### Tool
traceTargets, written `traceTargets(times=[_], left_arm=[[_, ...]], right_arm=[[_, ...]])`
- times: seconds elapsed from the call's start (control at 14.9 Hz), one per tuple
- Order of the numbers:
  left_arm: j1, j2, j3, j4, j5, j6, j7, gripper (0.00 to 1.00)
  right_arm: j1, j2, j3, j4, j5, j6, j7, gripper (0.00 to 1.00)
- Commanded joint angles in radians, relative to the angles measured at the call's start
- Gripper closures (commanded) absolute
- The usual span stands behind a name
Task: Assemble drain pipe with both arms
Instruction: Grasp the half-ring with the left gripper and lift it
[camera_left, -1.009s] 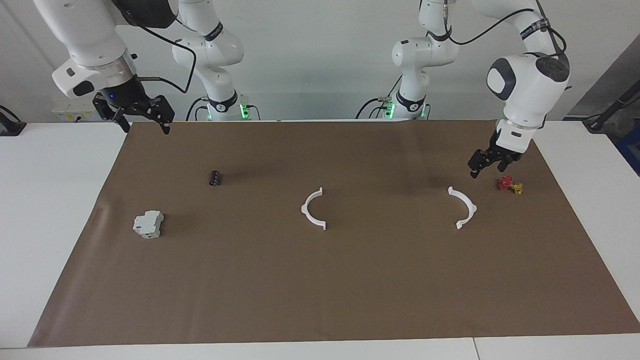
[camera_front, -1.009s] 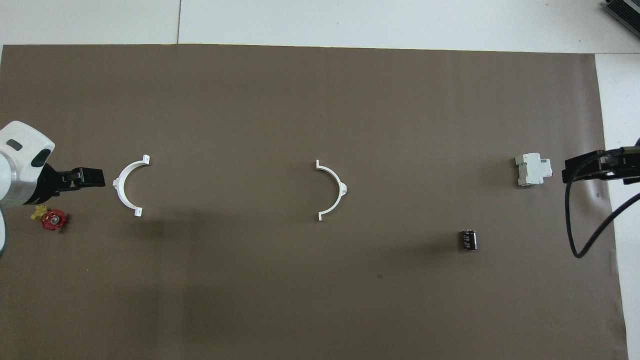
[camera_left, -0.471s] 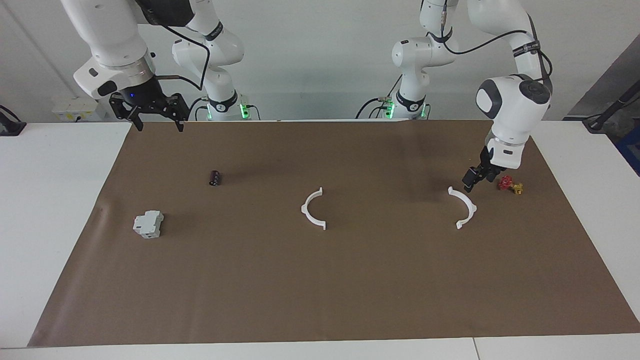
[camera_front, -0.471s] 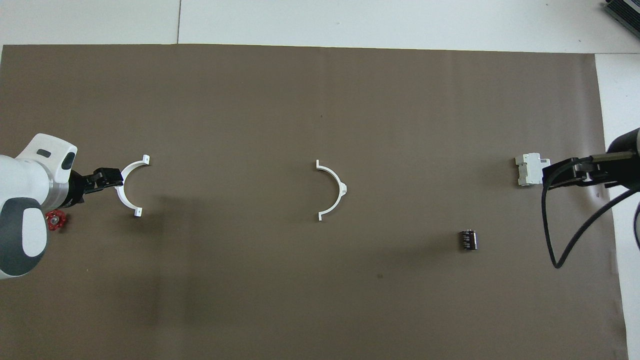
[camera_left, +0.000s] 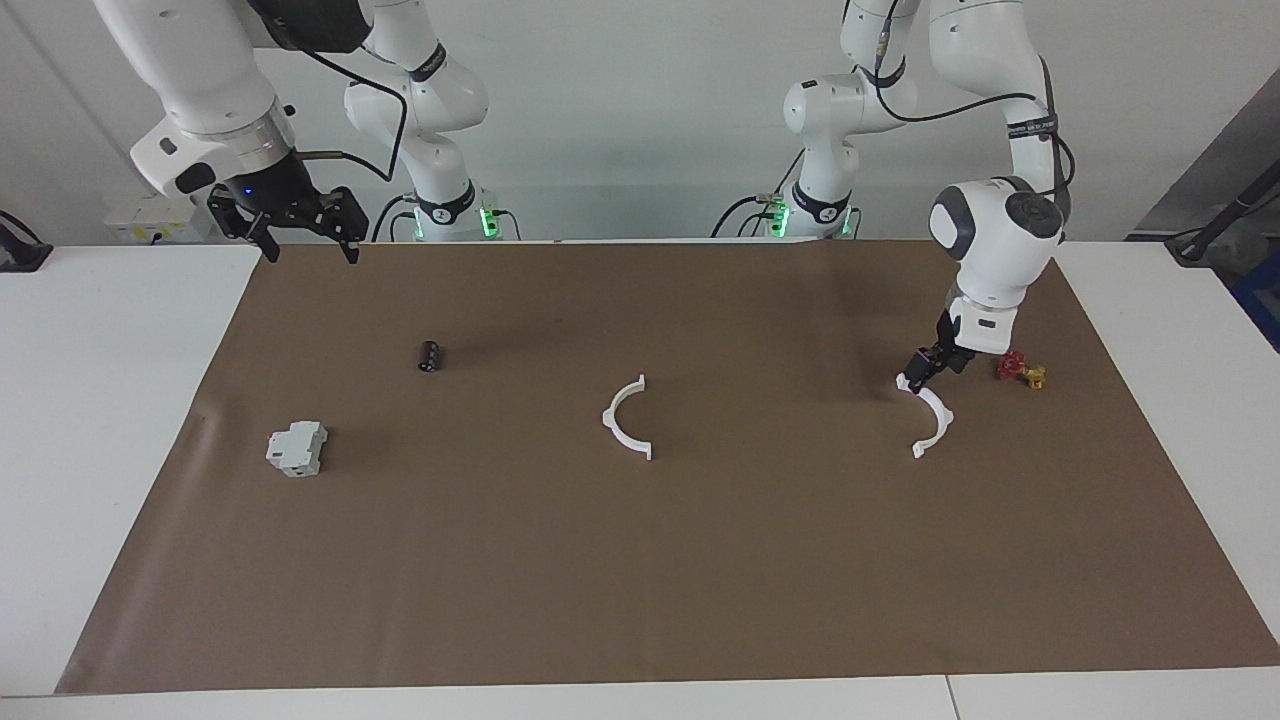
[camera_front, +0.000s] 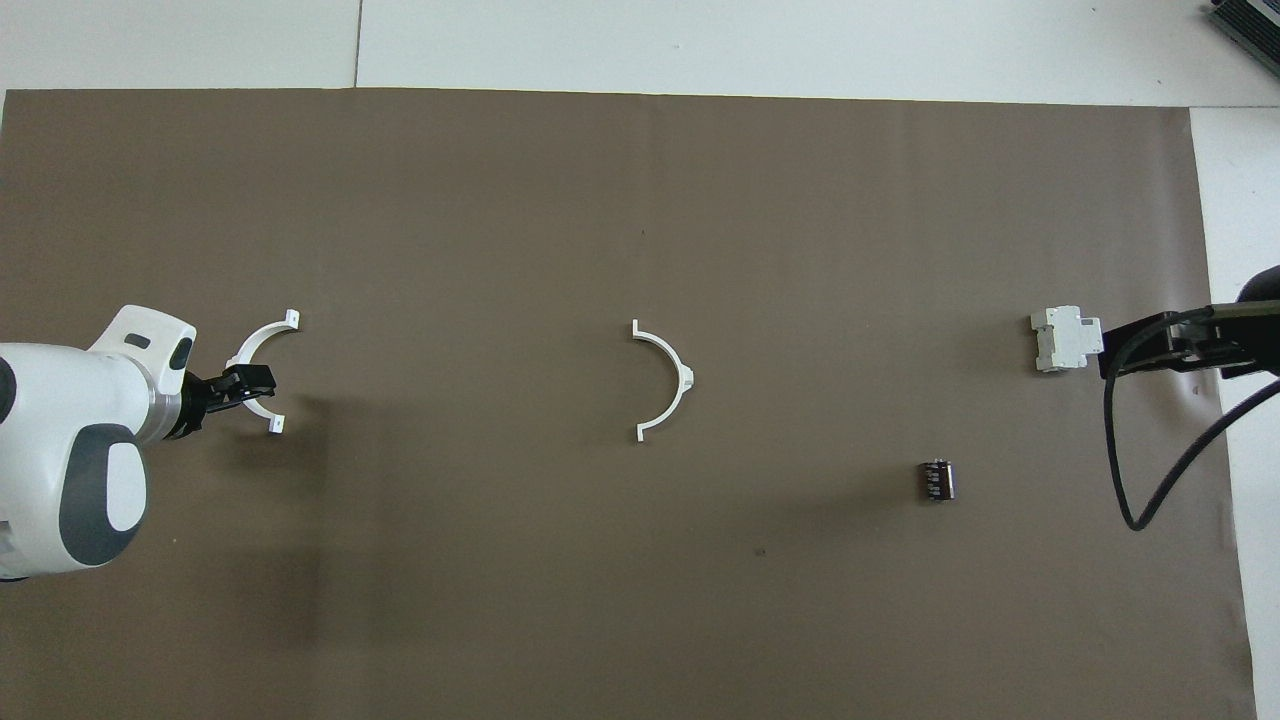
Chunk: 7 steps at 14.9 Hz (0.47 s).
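Here, at upper left of the facing view, the right gripper (camera_left: 305, 237) is held released over the mat's edge. Two half-rings are counted: one (camera_left: 627, 418) at centre, one (camera_left: 927, 415) at right, where the left gripper (camera_left: 921, 367), released, is lowered onto its upper end. The fingers should be centred astride the thin arc before closing. One grey block (camera_left: 296, 448), one black cylinder (camera_left: 429, 356), one red valve (camera_left: 1018, 369).

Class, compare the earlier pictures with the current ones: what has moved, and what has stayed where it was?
The left gripper came down from beside the red valve onto the half-ring at its end of the table, jaws open, nothing gripped yet. The right gripper shifted slightly, high over the mat's edge. Both half-rings, the grey block and black cylinder stayed put.
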Motion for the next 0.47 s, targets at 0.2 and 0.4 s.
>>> traceTargets(times=[0.2, 0.4], left_arm=[[-0.009, 0.031, 0.004, -0.031, -0.013, 0.077, -0.007, 0.00], [-0.009, 0.031, 0.004, -0.031, -0.013, 0.082, -0.010, 0.00]], right_arm=[[-0.029, -0.015, 0.004, -0.008, 0.021, -0.008, -0.070, 0.00], [-0.035, -0.015, 0.007, -0.008, 0.021, -0.006, -0.071, 0.00]])
